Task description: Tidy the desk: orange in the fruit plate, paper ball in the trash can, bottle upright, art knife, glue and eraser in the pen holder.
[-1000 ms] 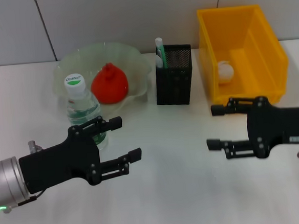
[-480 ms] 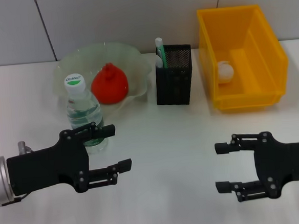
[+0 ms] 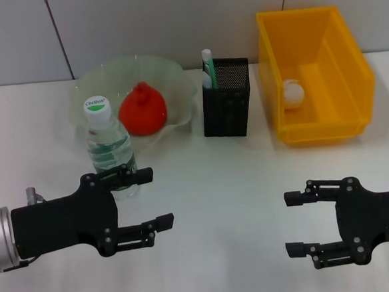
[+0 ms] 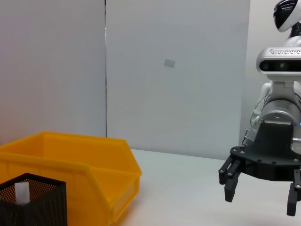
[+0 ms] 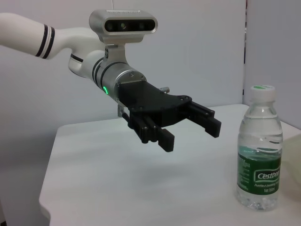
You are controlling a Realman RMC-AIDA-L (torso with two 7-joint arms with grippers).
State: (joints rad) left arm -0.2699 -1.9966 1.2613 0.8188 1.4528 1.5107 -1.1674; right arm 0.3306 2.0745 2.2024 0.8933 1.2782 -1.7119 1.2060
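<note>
The bottle (image 3: pixel 110 146) stands upright on the worktop at nine o'clock, capped, just in front of the fruit plate (image 3: pixel 176 77), where the orange (image 3: pixel 142 109) lies. In my judgement it is partly filled, so moderately heavy; its thin clear wall will give under pressure and is smooth, and the labelled mid-body offers the surest hold. The pen holder (image 3: pixel 227 107) sits at twelve o'clock with white stick-like items showing above its rim. The paper ball (image 3: pixel 293 92) lies in the yellow trash can (image 3: pixel 349 61) at two o'clock. My left end effector (image 3: pixel 139 199) hangs at eight o'clock, fingers spread, empty, just beside the bottle. My right end effector (image 3: pixel 295 223) hangs at four o'clock, spread and empty. No item lies loose on the worktop; I judge the tidying complete.
</note>
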